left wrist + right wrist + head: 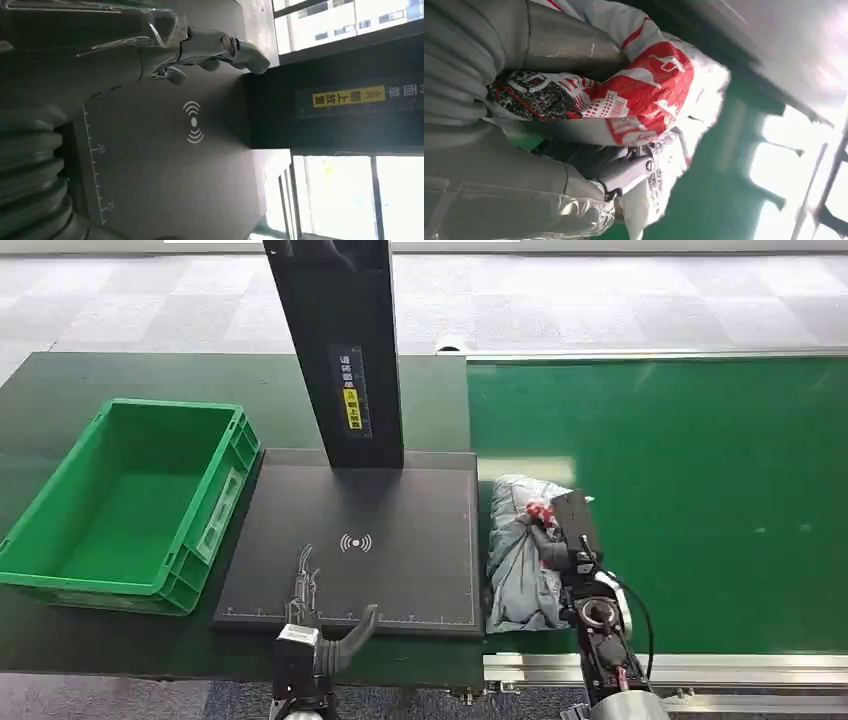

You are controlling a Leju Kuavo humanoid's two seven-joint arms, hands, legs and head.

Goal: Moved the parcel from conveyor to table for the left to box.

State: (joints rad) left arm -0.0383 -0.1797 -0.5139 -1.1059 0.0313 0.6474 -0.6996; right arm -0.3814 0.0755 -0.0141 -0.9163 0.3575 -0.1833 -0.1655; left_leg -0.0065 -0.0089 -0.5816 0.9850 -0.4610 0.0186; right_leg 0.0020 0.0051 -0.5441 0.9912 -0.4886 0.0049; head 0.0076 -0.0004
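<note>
Right fingers (624,175) clasping parcel (520,550) on conveyor (700,490), left fingers (305,585) spread over scanner pad (400,520), crate (60,540) beside

Crate (130,505): bright green throughout, walls and floor alike. Table (60,390): dark green. Conveyor belt (680,490): a lighter, more saturated green, with a pale glare patch; its frame (700,668) is silver. Scanner pad (350,540): matt black, edged with fine white ruler marks and bearing a white wave symbol (356,542) at its centre. Post (345,350): black, carrying a yellow label (351,408) with dark characters (white characters sit above it). Parcel (522,550): grey-blue wrapping with a red and white printed patch; the right wrist view shows red, white and a black speckled pattern. Floor (600,300): pale grey chequered tiles.
</note>
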